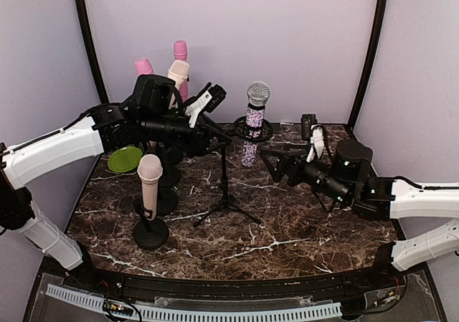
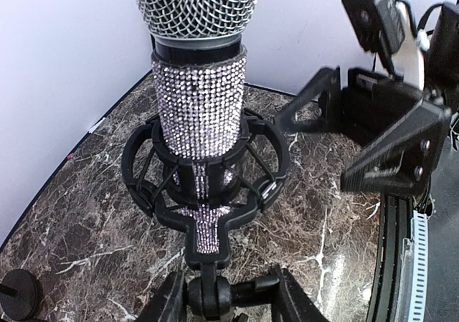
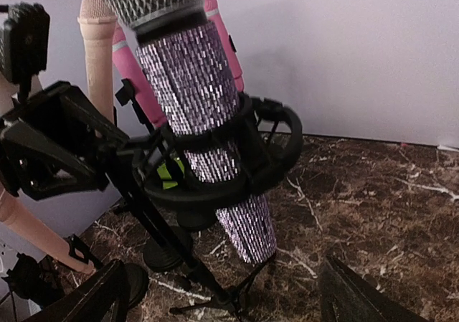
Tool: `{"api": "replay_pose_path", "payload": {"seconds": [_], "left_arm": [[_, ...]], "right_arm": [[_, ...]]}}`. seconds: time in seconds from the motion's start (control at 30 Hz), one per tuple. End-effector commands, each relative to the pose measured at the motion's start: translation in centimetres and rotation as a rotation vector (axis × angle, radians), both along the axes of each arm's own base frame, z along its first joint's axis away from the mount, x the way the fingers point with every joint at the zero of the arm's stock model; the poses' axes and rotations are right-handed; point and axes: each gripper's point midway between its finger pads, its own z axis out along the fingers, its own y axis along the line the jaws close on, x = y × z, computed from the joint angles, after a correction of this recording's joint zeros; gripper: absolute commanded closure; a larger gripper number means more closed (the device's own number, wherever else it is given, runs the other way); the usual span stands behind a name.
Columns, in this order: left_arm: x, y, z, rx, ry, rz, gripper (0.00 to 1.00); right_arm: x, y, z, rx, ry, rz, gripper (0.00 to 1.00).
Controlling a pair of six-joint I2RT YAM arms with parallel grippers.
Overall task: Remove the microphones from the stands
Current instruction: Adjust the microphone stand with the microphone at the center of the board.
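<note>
Your tripod stand (image 1: 226, 193) is pinned by the left gripper (image 2: 222, 299), seemingly clamped on the knuckle just under the shock mount (image 2: 140, 171). The rhinestone microphone (image 1: 252, 130) stands nearly upright through that mount, head up. Your right gripper (image 1: 275, 162), spread wide and empty, sits just right of the mount, facing the barrel.

Three cameras, one sparkly microphone (image 1: 254, 115)

The top camera sits high up behind both arms and looks down and forward over the whole table (image 1: 287, 229) to the back wall (image 1: 237, 35) (it is the far-away one). The left wrist camera rides on the left arm (image 1: 57, 150). It is very close and looks across at the microphone in its stand (image 2: 140, 168). The right wrist camera rides on the right arm (image 1: 423, 200). It is low and close and looks up from the other side. All three see the microphone, the stand and some table.
</note>
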Motion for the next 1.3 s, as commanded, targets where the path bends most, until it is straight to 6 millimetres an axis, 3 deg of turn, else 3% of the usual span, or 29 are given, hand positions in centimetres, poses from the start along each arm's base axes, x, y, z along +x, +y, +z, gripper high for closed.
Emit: {"api": "replay_pose_path", "payload": {"seconds": [0.0,0.2,0.33,0.47,0.63,0.87,1.13,1.27], "left_arm": [[-0.7,0.8,0.4,-0.008,0.001,0.006,0.70],[-0.7,0.8,0.1,-0.003,0.005,0.009,0.71],[-0.7,0.8,0.0,-0.001,0.006,0.010,0.71],[-0.6,0.9,0.2,-0.004,0.000,0.016,0.71],[-0.5,1.1,0.2,0.001,-0.005,0.030,0.71],[0.7,1.4,1.0,-0.013,-0.002,0.105,0.74],[3.1,1.1,3.2,-0.084,-0.004,0.225,0.78],[4.7,0.7,3.2,-0.089,0.008,0.290,0.80]], "right_arm": [[-2.1,1.9,-2.8,0.087,0.091,0.073,0.10],[-4.0,5.8,-8.5,-0.010,0.176,0.099,0.19],[-4.2,8.0,-10.5,-0.021,0.220,0.105,0.25],[-3.1,9.1,-12.0,-0.070,0.242,0.030,0.35],[-1.8,9.1,-12.2,-0.041,0.238,-0.050,0.44],[-0.8,9.6,-12.2,0.012,0.243,-0.105,0.45],[-0.3,7.1,-11.7,0.019,0.233,-0.196,0.43],[-0.3,5.3,-11.3,0.033,0.227,-0.240,0.43]]}}
